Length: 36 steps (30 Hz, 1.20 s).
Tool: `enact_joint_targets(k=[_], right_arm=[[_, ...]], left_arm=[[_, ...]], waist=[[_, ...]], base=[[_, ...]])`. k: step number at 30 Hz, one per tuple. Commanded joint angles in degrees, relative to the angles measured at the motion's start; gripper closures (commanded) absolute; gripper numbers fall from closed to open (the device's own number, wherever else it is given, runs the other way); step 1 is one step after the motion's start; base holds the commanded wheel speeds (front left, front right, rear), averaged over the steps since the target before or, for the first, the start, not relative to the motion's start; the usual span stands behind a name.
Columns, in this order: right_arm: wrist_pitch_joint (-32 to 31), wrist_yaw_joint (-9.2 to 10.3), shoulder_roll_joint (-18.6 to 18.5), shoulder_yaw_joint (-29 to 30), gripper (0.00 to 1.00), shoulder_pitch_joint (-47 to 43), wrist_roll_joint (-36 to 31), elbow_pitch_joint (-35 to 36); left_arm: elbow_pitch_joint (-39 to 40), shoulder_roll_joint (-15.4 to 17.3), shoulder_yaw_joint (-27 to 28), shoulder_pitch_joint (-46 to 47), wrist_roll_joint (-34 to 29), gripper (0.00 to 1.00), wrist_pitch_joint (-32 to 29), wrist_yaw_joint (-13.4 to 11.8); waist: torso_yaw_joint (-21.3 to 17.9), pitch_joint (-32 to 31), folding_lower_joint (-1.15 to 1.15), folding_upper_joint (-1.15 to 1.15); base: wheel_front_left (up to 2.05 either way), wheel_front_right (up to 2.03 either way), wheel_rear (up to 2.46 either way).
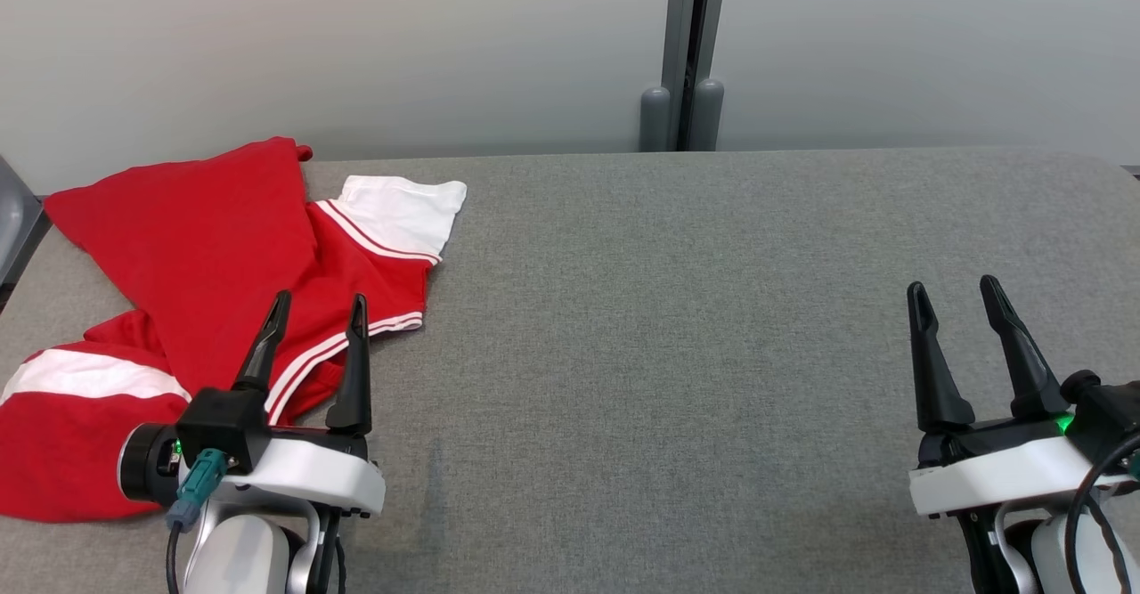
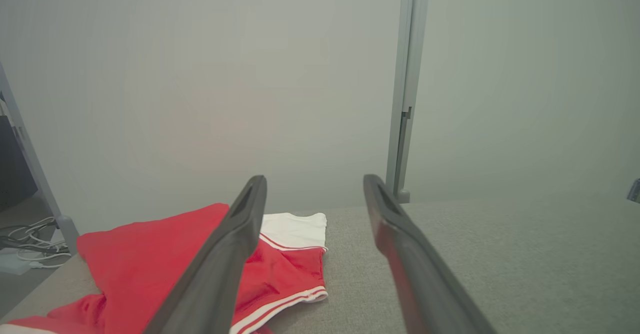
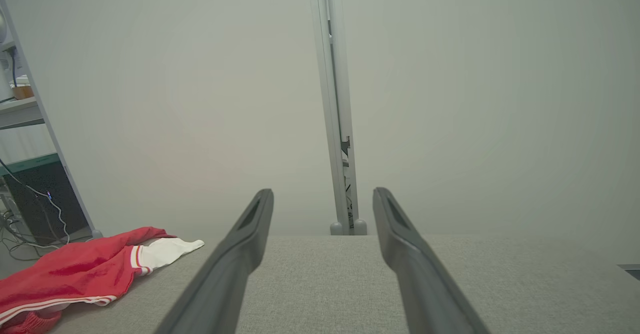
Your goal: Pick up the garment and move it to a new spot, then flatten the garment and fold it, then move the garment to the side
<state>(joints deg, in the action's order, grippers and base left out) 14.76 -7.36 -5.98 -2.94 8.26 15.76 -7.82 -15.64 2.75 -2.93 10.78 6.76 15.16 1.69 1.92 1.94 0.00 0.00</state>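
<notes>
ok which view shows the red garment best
The head view: the garment lies crumpled at the table's left, almost whole from above, the left gripper hiding a little. The left wrist view shows part of it behind a finger; the right wrist view shows it low and edge-on.

Head view. The garment (image 1: 205, 238) lies on the table (image 1: 668, 353) at the left of the frame, reaching the table's far edge. The left gripper (image 1: 321, 298) is at lower left, its fingers overlapping the garment's lower right part; they are above it, not touching it. The right gripper (image 1: 953, 285) is at lower right over bare table, well apart from the garment. A post (image 1: 686, 51) stands behind the far edge, upper centre.
</notes>
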Motion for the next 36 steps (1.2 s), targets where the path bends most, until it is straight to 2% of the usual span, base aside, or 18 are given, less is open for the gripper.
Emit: enact_joint_targets(k=[1,6,15,26,36], right_arm=[[0.6,-0.25,-0.5,-0.1,0.0,0.4,0.3,0.4],[0.6,-0.19,-0.3,0.0,0.0,0.4,0.5,0.6],[0.5,-0.19,-0.8,-1.3,0.0,0.1,1.3,0.3],[0.5,-0.19,-0.9,-2.0,0.0,-0.1,2.0,-1.1],[0.5,-0.2,-1.2,-1.9,0.0,0.1,2.6,-1.6]], left_arm=[[0.0,0.3,0.2,0.3,0.4,0.0,0.1,-0.2],[-0.1,0.3,0.5,0.4,0.6,0.0,0.1,-0.1],[-1.0,0.2,1.0,1.2,2.3,0.0,0.1,-0.4],[-2.2,0.2,1.2,1.3,2.7,0.0,0.1,-0.4],[-2.8,0.3,0.7,1.4,3.7,0.0,0.1,-0.7]], waist=[[0.1,0.1,0.0,0.0],[0.6,0.3,0.0,0.0],[4.6,0.9,0.0,0.0],[11.5,0.3,0.0,0.0],[19.7,0.4,0.0,0.0]], base=[[0.0,0.0,0.0],[0.0,0.0,0.0],[0.0,0.0,0.0],[0.0,0.0,0.0],[0.0,0.0,0.0]])
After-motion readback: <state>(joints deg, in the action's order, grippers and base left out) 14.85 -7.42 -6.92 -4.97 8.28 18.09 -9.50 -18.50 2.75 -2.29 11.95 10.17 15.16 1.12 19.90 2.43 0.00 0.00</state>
